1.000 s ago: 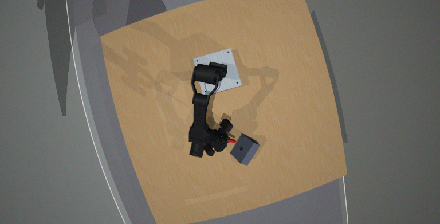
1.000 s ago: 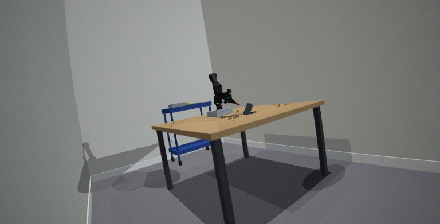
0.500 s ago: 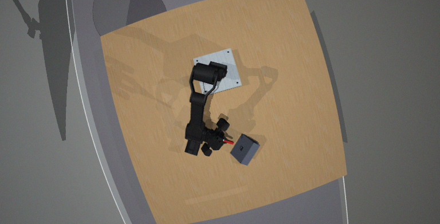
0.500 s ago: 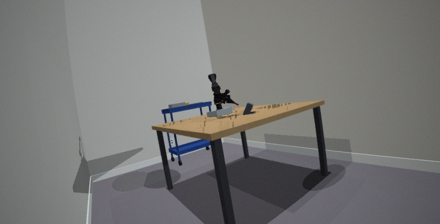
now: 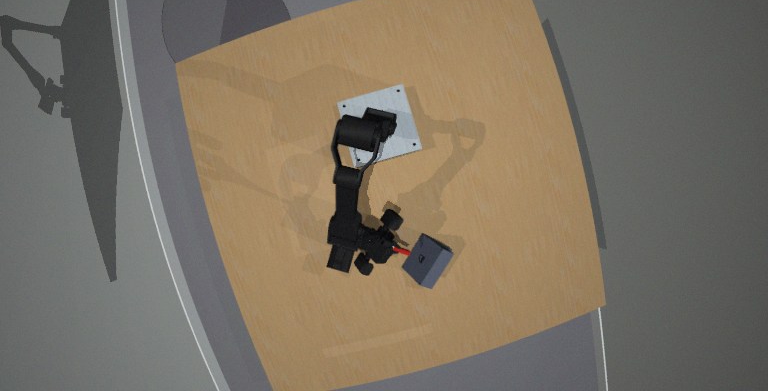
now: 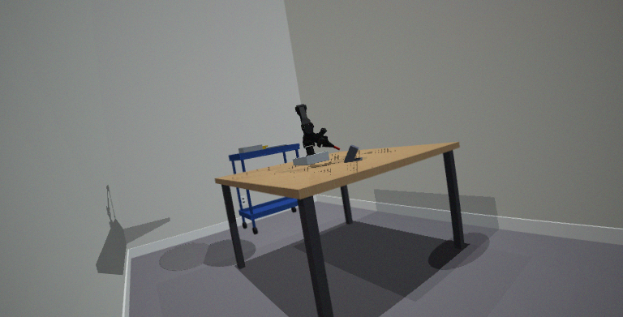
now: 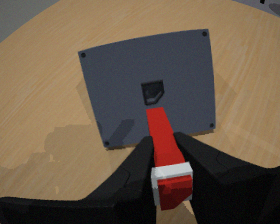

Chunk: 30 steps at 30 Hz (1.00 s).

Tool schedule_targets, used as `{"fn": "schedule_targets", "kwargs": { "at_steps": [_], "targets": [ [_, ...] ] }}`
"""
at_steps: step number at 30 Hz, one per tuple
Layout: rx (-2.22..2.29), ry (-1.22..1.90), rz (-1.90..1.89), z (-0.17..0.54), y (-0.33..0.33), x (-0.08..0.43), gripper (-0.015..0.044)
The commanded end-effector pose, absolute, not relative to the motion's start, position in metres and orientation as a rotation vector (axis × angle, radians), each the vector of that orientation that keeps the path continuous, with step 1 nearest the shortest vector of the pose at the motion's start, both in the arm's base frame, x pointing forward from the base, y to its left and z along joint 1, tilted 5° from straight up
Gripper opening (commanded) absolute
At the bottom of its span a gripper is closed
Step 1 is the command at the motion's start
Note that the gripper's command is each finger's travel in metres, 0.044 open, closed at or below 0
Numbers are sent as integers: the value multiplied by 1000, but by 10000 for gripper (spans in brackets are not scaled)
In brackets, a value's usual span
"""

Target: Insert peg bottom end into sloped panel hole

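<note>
My gripper [image 5: 393, 249] [image 6: 332, 145] [image 7: 162, 142] is shut on a long red peg [image 5: 401, 251] [image 6: 337, 147] [image 7: 161, 121] with flat sides and a white band [image 7: 172, 171] near its rear end. The peg points forward and down toward the slate-grey sloped panel [image 5: 432, 270] [image 6: 351, 152] [image 7: 116, 75]. The panel's dark hole [image 5: 421, 258] [image 7: 153, 93] has flat sides and a slanted lower-right corner in the wrist view. There the peg's far end appears just below the hole, outside it. The gap in depth and the peg's end face cannot be seen.
The arm rises from a pale base plate [image 5: 403, 129] [image 6: 311, 158] with dark bolts, behind the panel on the wooden table [image 5: 510, 173] [image 6: 392, 162]. A blue cart [image 6: 268, 152] stands beyond the table. Shadows fall across the table and the panel's lower left.
</note>
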<state>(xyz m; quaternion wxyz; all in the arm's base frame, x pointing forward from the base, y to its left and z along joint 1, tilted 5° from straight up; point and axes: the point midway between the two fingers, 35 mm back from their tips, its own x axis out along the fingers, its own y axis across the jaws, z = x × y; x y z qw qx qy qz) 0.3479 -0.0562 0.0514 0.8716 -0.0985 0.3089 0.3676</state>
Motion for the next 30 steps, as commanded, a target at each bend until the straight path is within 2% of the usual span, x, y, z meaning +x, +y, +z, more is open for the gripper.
{"fn": "schedule_targets", "kwargs": {
  "at_steps": [1, 30],
  "targets": [
    [-205, 634, 771, 47, -52, 351, 0],
    [-231, 576, 769, 32, -40, 365, 0]
  ]
}}
